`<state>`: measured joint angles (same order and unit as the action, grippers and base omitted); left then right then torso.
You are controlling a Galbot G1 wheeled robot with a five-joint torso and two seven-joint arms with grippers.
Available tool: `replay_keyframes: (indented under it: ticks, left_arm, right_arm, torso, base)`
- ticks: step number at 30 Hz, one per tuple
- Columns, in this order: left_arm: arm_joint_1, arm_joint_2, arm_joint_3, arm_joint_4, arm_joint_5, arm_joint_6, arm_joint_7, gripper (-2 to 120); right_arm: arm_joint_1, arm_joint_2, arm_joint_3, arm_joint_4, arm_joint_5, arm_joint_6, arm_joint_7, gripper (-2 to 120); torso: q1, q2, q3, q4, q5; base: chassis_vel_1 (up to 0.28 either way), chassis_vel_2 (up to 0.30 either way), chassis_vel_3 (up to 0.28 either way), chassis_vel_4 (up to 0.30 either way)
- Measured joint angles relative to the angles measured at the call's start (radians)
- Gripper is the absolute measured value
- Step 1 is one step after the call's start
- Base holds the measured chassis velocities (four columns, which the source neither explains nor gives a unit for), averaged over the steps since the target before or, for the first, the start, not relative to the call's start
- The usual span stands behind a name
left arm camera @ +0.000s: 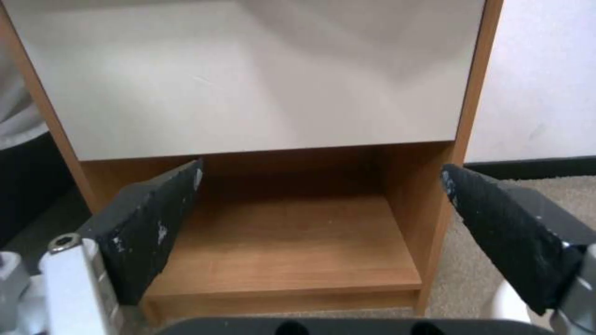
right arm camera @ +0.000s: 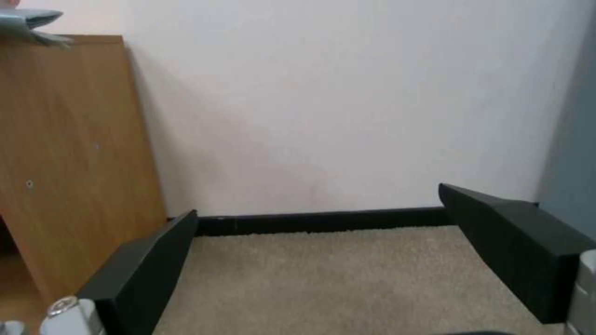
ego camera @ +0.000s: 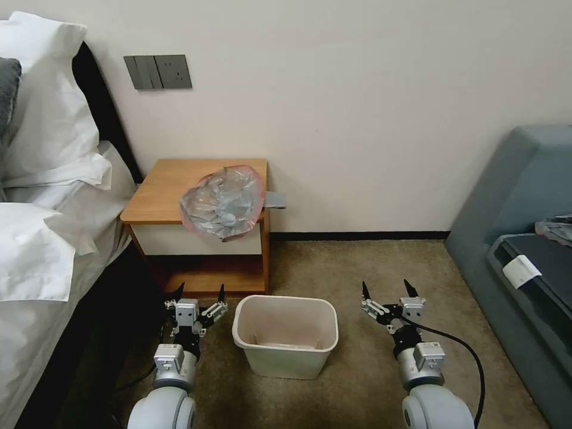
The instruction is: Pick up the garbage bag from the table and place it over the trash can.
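Head view: garbage bag point(ego camera: 223, 202) on table point(ego camera: 156, 199); both tools spread wide, empty.

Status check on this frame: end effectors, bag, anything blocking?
Left end effector and right end effector open, low, flanking the bin. Bag crumpled on the table, overhanging its front edge. Nothing in the way.

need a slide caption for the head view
Bag on the table, bin on the carpet between the open left gripper and right gripper.
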<state>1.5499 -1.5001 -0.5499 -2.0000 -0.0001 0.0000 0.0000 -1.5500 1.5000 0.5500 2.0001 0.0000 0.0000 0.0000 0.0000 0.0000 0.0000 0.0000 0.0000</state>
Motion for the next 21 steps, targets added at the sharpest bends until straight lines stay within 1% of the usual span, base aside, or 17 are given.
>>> replay_keyframes:
  ticks: [21]
  left_arm:
    - [0.000, 0.000, 0.000, 0.000, 0.000, 0.000, 0.000, 100]
  right_arm:
    - [0.000, 0.000, 0.000, 0.000, 0.000, 0.000, 0.000, 100]
  torso:
    - [0.000, 0.000, 0.000, 0.0000, 0.0000]
  base:
    - [0.000, 0.000, 0.000, 0.000]
